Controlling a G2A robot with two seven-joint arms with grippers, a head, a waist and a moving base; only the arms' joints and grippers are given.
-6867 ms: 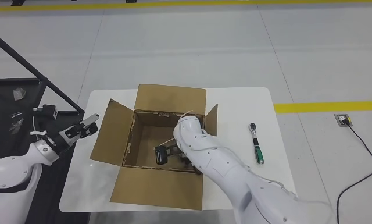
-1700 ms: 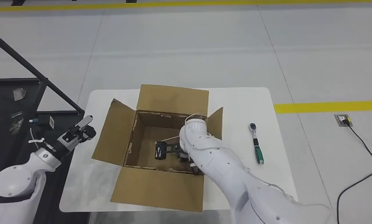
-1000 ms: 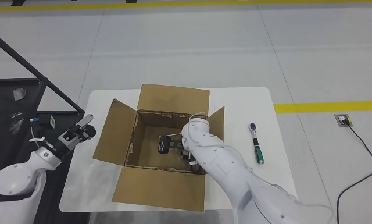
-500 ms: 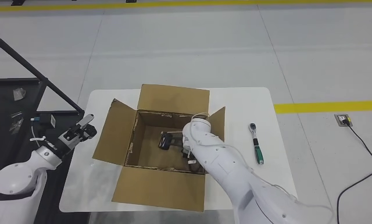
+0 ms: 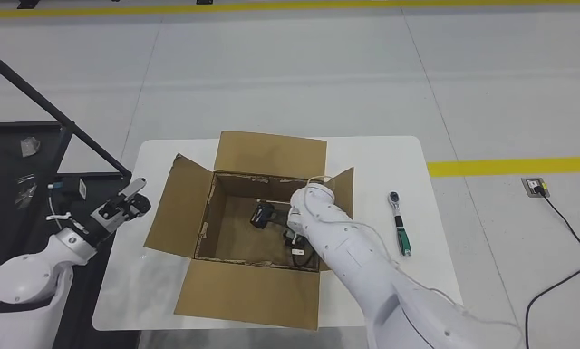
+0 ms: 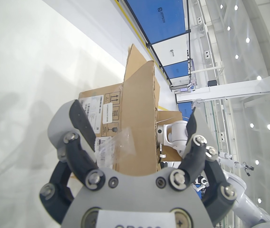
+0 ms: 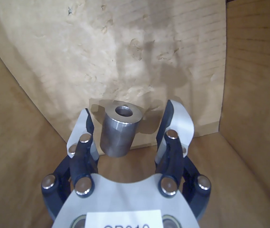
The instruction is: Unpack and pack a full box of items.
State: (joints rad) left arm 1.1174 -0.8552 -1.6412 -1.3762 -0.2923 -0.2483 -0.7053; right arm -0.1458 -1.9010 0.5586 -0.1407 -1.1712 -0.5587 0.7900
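We'd call this a big factory-style robot test hall: glossy pale floor [image 5: 272,68], yellow lane tape [image 5: 272,5] at 12 and 3 o'clock, a floor socket [image 5: 534,187] at 3, plus blue partition panels [image 6: 158,12] and rows of ceiling spotlights [image 6: 247,40].

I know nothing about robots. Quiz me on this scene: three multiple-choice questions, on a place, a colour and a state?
1. Where is the metal cylinder? A on a shelf; B inside the box; C in a drawer.
2. What colour is the wrench handle? A red; B green; C blue.
3. The left gripper is: A open and empty; B shut on a cup; C shut on a rag.
Answers: B, cardboard walls surround it; B, the grip looks green; A, its fingers stand apart, nothing between.
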